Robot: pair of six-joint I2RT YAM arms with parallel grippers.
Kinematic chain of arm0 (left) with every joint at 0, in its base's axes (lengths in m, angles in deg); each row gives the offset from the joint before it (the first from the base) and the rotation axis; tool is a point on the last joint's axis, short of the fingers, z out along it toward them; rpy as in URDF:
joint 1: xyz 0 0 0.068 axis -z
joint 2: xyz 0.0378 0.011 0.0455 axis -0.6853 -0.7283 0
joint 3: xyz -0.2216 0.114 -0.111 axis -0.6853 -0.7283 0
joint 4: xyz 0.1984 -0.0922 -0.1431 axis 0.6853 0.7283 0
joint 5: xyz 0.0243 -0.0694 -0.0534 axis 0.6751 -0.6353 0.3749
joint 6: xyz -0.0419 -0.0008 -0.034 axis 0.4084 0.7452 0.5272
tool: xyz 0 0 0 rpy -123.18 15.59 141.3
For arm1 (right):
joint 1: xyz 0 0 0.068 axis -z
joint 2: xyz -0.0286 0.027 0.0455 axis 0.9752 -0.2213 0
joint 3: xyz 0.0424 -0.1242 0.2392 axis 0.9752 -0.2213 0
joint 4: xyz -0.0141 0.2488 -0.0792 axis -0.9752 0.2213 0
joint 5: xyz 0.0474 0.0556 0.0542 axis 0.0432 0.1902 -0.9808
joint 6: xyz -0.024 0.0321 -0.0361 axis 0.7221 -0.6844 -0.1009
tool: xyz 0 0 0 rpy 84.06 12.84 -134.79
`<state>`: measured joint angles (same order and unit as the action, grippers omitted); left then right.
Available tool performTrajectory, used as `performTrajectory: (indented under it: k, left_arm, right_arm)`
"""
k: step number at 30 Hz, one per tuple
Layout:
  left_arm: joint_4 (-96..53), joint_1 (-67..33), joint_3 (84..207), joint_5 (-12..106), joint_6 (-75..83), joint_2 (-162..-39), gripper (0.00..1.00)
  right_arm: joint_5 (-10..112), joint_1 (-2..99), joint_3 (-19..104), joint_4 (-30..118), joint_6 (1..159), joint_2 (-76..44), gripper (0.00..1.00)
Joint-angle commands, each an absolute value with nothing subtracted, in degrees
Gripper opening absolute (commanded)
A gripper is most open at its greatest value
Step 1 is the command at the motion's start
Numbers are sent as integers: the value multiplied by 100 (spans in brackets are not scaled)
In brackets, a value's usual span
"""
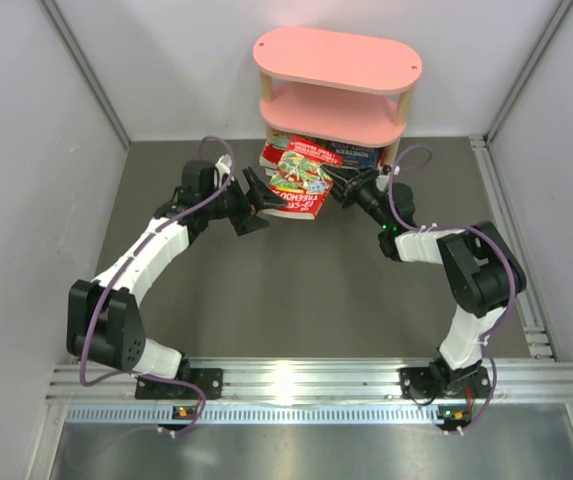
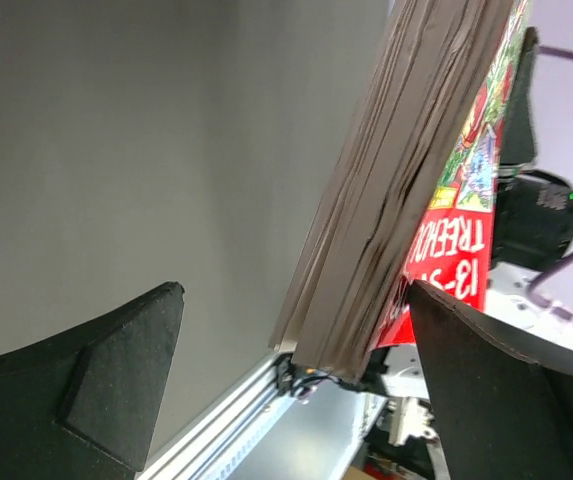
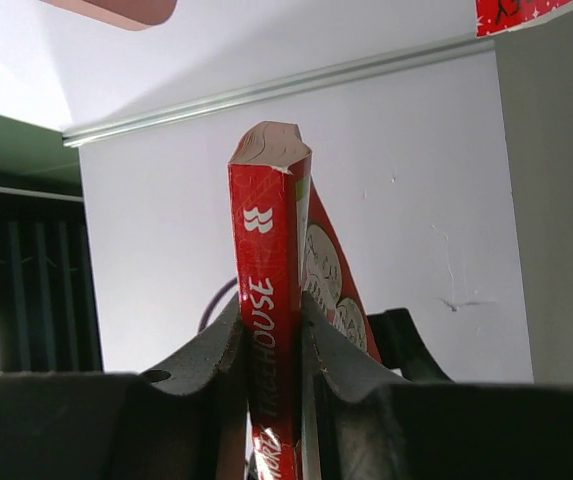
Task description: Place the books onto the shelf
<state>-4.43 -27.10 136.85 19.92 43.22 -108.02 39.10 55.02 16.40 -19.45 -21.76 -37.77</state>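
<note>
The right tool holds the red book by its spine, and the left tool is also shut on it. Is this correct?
Not quite. The right tool holds the red book by its spine, but the left tool is open: the left wrist view shows its jaws standing wide on both sides of the page edge.

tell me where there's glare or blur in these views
top view: white glare on the metal rail; left wrist: no glare, the red book shows its page edge in shade; right wrist: its spine is sharp, the right gripper dark and underlit
</note>
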Motion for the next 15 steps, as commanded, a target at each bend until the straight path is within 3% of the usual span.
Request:
performTrajectory:
  k: [1,3,6,9,10,12,13,15]
  left_arm:
    - [-1227,-2638,13384,1703,4991,-10670,99]
    - [-1455,-2638,13288,1737,5140,-10608,98]
    - [-1789,-2647,13182,1746,5316,-10529,89]
    - [-1851,-2656,13225,1755,5352,-10520,58]
    - [-1825,-2665,13234,1772,5352,-10511,30]
    - [-1677,-2682,13295,1869,5299,-10476,7]
    - [-1615,-2691,13313,1895,5273,-10468,0]
    - [-1413,-2717,13392,1957,5185,-10432,0]
  right_arm:
    - [4625,5182,1722,-3824,-3384,-3656,0]
    - [4793,5059,1713,-3939,-3551,-3796,0]
    - [4907,4953,1748,-4019,-3639,-3876,0]
    - [4951,4900,1722,-4027,-3621,-3894,0]
    - [4960,4891,1704,-4036,-3639,-3903,0]
    - [5004,4874,1643,-4071,-3639,-3903,0]
    - [5013,4874,1608,-4080,-3639,-3885,0]
    - [5039,4874,1520,-4098,-3639,-3868,0]
